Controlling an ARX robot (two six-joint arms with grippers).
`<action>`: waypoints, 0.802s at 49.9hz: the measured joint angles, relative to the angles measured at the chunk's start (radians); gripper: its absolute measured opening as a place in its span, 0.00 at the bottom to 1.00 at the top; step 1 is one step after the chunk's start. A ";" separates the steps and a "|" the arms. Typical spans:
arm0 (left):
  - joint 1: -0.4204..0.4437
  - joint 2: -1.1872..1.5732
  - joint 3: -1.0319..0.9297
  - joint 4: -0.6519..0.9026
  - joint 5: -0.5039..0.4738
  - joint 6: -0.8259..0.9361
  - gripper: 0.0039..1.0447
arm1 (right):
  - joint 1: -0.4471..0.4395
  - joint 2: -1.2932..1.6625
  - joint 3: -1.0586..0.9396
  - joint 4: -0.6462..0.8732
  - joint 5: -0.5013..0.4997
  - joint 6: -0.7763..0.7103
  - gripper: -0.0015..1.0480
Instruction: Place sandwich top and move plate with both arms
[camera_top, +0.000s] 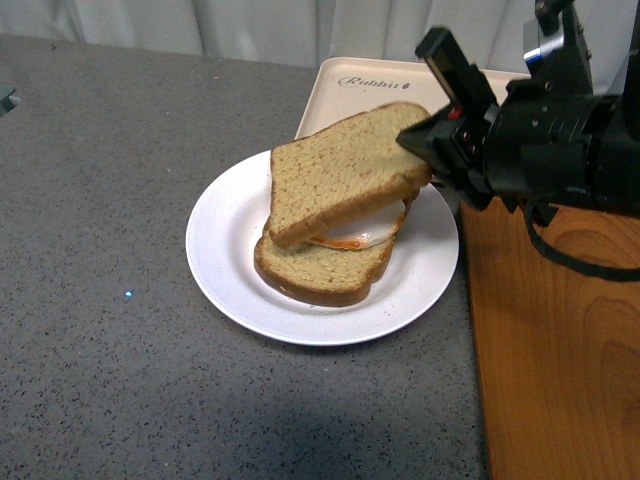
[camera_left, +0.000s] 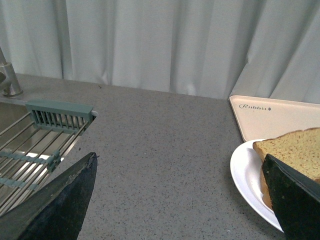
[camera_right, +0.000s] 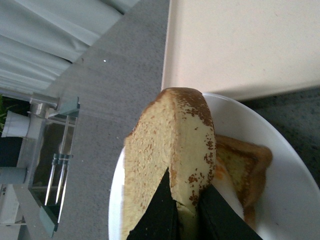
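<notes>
My right gripper (camera_top: 418, 148) is closed narrow on the right edge of the top (camera_top: 340, 170), so the slice reaches away from it to the left, its long axis across the plate (camera_top: 225, 250). The top is tilted: the held edge is raised, and the opposite edge seems to rest on the egg slice (camera_top: 320, 278), with the egg (camera_top: 365, 232) showing in the gap. I judge that the next move is to lower the held edge and let go. My right arm is the nearer one; my left gripper (camera_left: 180, 160) stands wide and empty, well back from and above the plate. The right wrist view shows my fingers (camera_right: 160, 210) pinching both faces of the bread, which the front view hides. Both wrist views show the sink rack (camera_left: 30, 150), and the front view does not show my left arm
</notes>
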 joint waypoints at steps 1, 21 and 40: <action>0.000 0.000 0.000 0.000 0.000 0.000 0.94 | 0.000 0.007 -0.003 0.002 0.002 -0.002 0.03; 0.000 0.000 0.000 0.000 0.000 0.000 0.94 | -0.008 0.028 -0.014 -0.043 0.079 -0.084 0.24; 0.000 0.000 0.000 0.000 0.000 0.000 0.94 | -0.114 -0.151 -0.035 -0.140 0.182 -0.203 0.80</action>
